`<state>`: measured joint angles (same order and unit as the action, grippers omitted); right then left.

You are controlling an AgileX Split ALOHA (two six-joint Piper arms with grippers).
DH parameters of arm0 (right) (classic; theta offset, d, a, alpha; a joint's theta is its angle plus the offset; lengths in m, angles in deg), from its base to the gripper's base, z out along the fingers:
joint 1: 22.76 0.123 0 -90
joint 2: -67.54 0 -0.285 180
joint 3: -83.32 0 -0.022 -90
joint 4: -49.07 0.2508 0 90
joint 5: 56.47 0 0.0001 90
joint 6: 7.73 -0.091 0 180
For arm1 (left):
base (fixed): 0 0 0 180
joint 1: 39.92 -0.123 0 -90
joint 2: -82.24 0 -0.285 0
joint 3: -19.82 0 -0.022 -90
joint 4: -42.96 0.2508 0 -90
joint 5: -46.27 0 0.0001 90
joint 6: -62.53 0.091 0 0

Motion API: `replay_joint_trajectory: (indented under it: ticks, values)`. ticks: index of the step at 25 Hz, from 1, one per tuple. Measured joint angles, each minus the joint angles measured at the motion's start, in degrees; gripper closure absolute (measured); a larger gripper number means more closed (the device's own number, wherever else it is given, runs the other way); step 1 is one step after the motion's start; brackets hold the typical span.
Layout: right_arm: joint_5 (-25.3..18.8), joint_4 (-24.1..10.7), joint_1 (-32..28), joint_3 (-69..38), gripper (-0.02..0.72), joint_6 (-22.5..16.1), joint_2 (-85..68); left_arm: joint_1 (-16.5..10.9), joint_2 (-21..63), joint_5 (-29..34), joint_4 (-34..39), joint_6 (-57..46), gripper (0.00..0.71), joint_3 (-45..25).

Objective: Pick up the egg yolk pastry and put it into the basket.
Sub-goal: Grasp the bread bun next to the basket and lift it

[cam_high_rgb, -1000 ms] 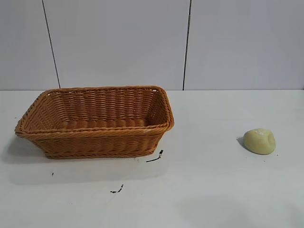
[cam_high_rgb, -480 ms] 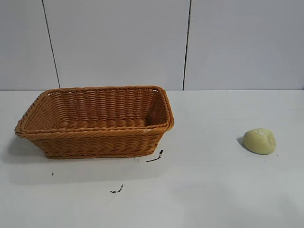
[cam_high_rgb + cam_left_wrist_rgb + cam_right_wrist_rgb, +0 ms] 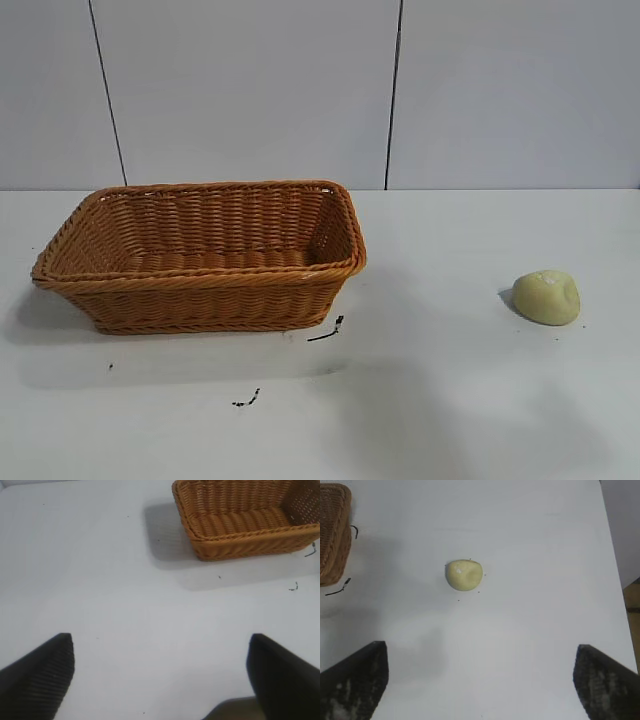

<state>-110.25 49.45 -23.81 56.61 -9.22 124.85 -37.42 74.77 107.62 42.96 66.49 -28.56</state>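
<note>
Table: white, bears everything here; grey panelled wall behind it.
Basket: orange-brown wicker, rectangular, flared sides, braided rim. Upright on the table, nothing visible inside. Landmark for the rest.
Left gripper: hangs above bare table well apart from the basket, off its short end; jaws spread wide, nothing between them. Basket shows beyond its fingertips.
Right gripper: over the table on the pastry's side of the basket, jaws spread wide, holding nothing. Pastry lies ahead of the fingertips, not touched.
Egg yolk pastry: pale yellow-green dome, whitish patch on top. On the table, well apart from the basket, off its right end. Also in the right wrist view.
Black marks: small squiggles on the table just beside the basket's near right corner; another nearer the camera.
</note>
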Motion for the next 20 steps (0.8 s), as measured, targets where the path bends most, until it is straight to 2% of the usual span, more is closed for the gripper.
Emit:
replay_joint_trajectory:
  ticks: [7, 13, 20]
  values:
    - [-0.2, -0.1, 0.0, 10.2, 0.010, 0.2, 21.2, 0.0, 0.0, 0.0, 0.0, 0.0, 0.015, 0.0]
    - [-0.3, -0.1, 0.0, 17.5, 0.010, 2.3, 37.8, 0.0, 0.0, 0.0, 0.0, 0.0, 0.015, 0.0]
    - [-0.5, -0.1, 0.0, 24.1, 0.010, 4.0, 49.6, 0.0, 0.0, 0.0, 0.0, 0.0, 0.015, 0.0]
